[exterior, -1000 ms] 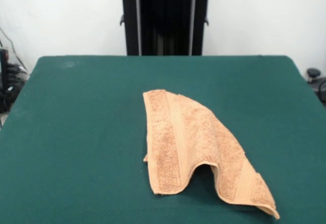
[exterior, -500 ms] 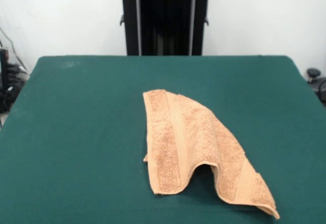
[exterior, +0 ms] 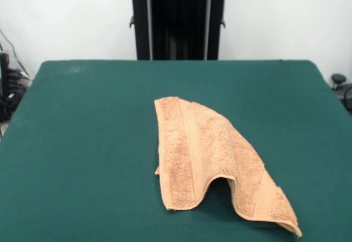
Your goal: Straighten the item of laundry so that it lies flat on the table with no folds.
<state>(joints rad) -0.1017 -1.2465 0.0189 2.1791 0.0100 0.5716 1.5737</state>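
Observation:
The orange-tan terry towel (exterior: 206, 154) lies on the dark green table (exterior: 88, 137), a little right of centre and toward the near edge. It is folded over itself, with a raised hump that arches off the table at its near side. A flat woven band runs along its left part, and a corner points to the near right. The gripper is not in view; only the robot's black pedestal (exterior: 179, 25) shows at the far side.
Cables and dark gear sit off the table's left edge (exterior: 8, 88). A small black object (exterior: 338, 80) stands beyond the right edge. A white wall is behind the pedestal.

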